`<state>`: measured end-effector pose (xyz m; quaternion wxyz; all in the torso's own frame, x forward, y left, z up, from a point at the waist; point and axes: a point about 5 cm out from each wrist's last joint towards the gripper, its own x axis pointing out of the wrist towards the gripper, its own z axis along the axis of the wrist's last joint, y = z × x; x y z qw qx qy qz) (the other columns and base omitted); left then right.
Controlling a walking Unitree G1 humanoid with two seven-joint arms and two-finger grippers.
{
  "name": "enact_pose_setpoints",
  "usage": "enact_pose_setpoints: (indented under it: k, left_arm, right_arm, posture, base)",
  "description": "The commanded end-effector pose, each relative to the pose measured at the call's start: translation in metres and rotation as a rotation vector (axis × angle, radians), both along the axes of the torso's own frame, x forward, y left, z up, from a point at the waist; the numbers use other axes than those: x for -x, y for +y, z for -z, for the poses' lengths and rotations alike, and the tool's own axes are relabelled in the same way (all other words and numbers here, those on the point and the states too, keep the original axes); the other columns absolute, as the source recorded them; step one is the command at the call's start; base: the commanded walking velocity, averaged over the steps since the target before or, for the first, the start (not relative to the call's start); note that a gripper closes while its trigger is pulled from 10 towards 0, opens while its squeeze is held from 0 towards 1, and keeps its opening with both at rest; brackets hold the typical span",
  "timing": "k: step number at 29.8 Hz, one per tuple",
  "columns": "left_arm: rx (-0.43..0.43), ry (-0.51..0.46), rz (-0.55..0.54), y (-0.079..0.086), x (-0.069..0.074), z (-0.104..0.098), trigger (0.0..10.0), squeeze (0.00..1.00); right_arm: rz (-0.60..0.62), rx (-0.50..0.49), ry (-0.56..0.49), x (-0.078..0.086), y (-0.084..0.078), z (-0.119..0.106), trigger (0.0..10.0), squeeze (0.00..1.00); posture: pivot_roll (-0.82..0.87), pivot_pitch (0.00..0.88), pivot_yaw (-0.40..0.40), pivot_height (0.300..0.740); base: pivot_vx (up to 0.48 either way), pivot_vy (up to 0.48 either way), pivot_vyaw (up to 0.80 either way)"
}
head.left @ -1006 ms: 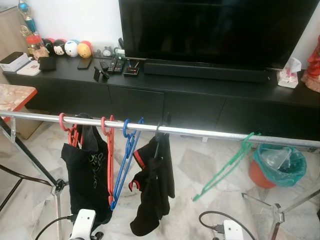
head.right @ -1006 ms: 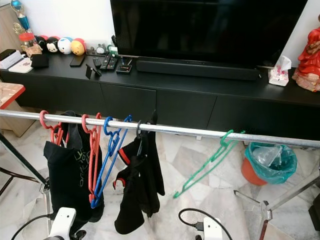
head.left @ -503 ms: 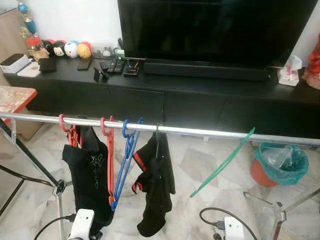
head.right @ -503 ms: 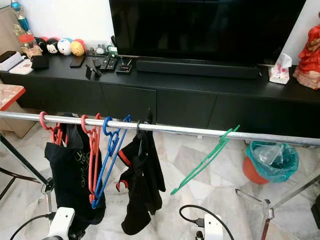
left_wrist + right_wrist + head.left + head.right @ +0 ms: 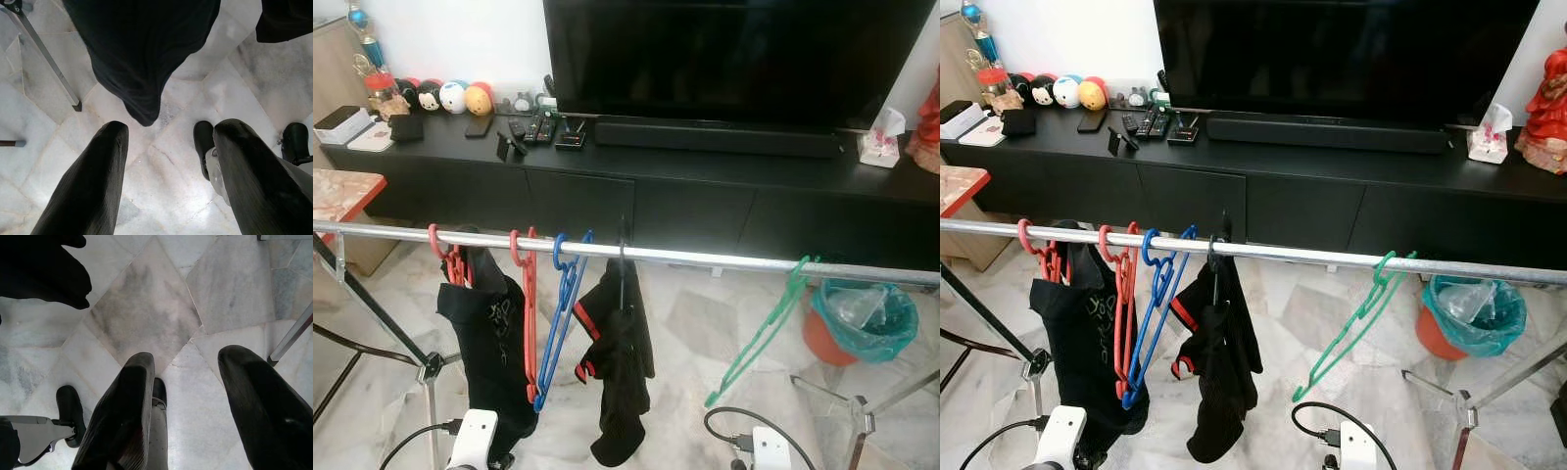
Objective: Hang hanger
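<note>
Television (image 5: pixel 734 59) on long black TV cabinet (image 5: pixel 636 191) at back. Steel clothes rail (image 5: pixel 705 259) spans scene. Black garments (image 5: pixel 494 333) hang on rail toward left, among red hangers (image 5: pixel 527 313) and blue hanger (image 5: pixel 558 323). Green hanger (image 5: pixel 759 333) hooked on rail toward right, tilted, free of jaws. Left gripper (image 5: pixel 164 171) and right gripper (image 5: pixel 193 401) hang low over marble floor (image 5: pixel 146 298), jaws parted, holding nothing.

We can't read a single word, brand or number here. There's a pale print on the front of the black shirt (image 5: pixel 487 338) hanging at the left of the rail (image 5: pixel 705 258), but it's too small and creased for us to make out.
</note>
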<state>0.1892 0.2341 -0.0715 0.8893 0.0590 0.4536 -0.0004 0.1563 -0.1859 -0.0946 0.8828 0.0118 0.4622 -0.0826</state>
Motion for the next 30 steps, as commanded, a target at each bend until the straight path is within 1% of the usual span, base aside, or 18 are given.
enact_pose_setpoints:
  k: [1, 11, 30]
  left_arm:
    - [-0.006, 0.006, -0.007, 0.0032, 0.0017, 0.0001, 10.0, 0.00]
    - [-0.003, 0.005, -0.013, 0.0035, 0.0019, 0.0001, 10.0, 0.00]
    - [-0.004, 0.005, -0.013, 0.0039, 0.0023, 0.0002, 10.0, 0.00]
  right_arm:
    - [0.014, -0.002, 0.000, 0.0017, -0.0009, 0.0005, 10.0, 0.00]
    - [0.017, 0.000, 0.000, 0.0020, -0.0019, 0.0005, 10.0, 0.00]
    - [0.008, 0.000, 0.001, 0.0019, 0.0005, 0.0007, 10.0, 0.00]
  posture:
    - [0.02, 0.002, 0.032, 0.740]
    - [0.02, 0.002, 0.031, 0.740]
    - [0.02, 0.000, 0.031, 0.740]
  base:
    - [0.000, 0.000, 0.00]
    - [0.000, 0.000, 0.00]
    - [-0.294, 0.000, 0.00]
